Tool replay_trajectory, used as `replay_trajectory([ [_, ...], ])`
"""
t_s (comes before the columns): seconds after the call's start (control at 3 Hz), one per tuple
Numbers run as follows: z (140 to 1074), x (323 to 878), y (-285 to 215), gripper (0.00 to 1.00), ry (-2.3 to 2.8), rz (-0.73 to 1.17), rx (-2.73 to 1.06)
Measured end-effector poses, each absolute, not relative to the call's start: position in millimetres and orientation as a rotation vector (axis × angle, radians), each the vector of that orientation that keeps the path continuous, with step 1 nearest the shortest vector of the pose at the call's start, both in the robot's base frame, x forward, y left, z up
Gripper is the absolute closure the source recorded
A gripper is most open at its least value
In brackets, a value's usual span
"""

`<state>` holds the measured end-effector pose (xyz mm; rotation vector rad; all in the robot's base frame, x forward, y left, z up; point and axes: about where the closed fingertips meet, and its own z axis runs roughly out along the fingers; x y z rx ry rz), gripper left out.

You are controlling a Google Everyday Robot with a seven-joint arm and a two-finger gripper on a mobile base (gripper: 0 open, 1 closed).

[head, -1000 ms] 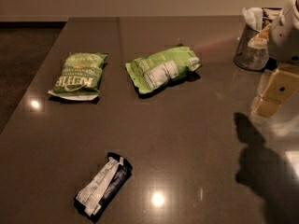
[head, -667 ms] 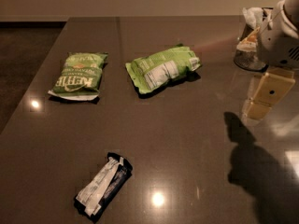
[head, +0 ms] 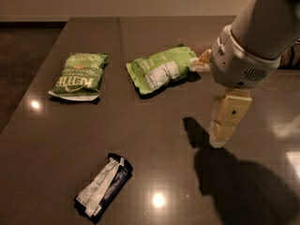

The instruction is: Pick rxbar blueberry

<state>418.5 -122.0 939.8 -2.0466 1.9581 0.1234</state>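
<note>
- The snack bar [head: 104, 187] lies flat on the near left part of the dark table [head: 154, 135], set at a slant, its dark wrapper showing a crinkled white strip along its length.
- Nothing touches the bar; it lies well apart from everything else on the table.
- The arm [head: 267, 22] comes in from the upper right corner as a thick pale tube slanting down and to the left.
- It ends in a rounded white wrist housing [head: 236, 64] with a small vent grille on its right side.
- Below the housing the gripper [head: 219, 137] hangs nearly straight down as a cream-coloured block, its tip well above the table, right of centre.
- Whether the gripper is parted or closed cannot be told from this angle.
- The gripper is well to the right of the bar and farther back, and it holds nothing that can be seen.
- A dark shadow [head: 234, 182] of the arm spreads over the table from under the gripper toward the near right.
- A green chip bag [head: 78, 75] lies flat at the far left, label up.
- A second green bag [head: 161, 69] lies at the far centre, its right end just beside the wrist housing.
</note>
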Motion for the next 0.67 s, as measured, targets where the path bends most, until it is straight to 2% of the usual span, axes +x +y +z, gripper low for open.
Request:
replay_trajectory([
  [0.67,915.5,393.5,-70.1,0.0,1.751,0.195,-2.219],
])
